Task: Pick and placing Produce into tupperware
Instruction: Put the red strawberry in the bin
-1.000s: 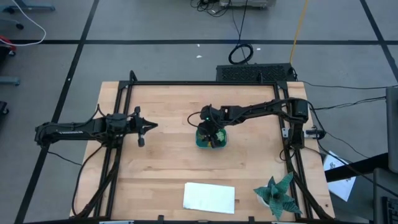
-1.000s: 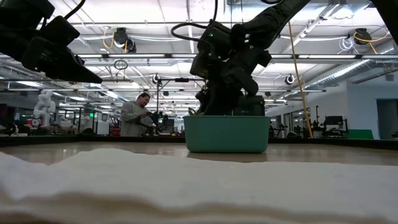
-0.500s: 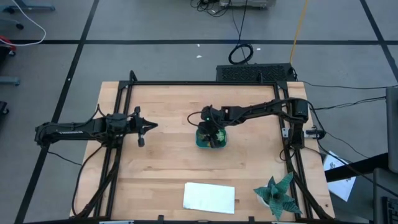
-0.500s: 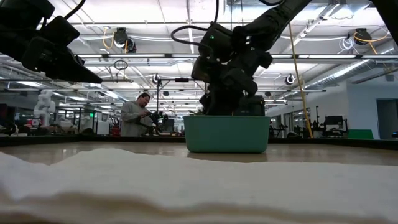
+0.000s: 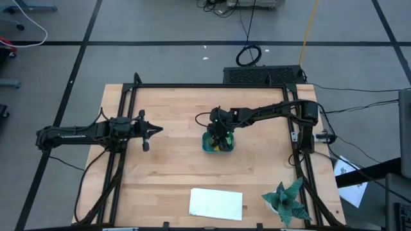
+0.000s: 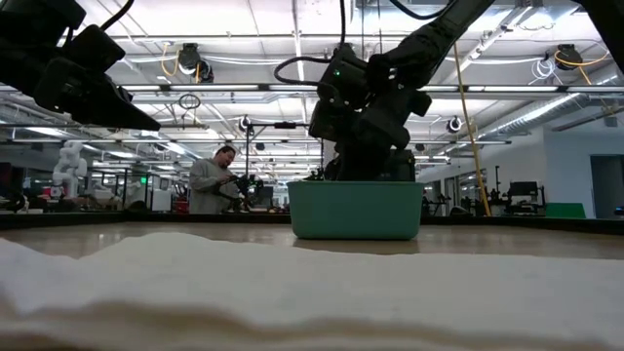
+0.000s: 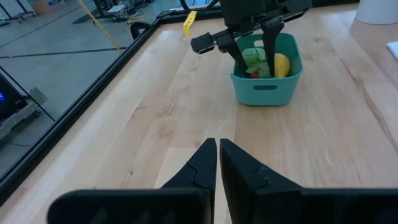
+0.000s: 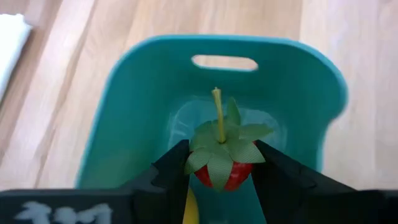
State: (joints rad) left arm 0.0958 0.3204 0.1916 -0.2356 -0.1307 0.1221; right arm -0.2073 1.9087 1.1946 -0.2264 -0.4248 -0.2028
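Left gripper hovers over table's left side, fingers pressed together, nothing held. Right gripper hangs directly above teal tub near table centre, jaws clamped on red strawberry-like piece with green leaves and stem. Yellow lemon and light green piece lie inside tub. White cloth at front edge; spiky green plant at front right corner.
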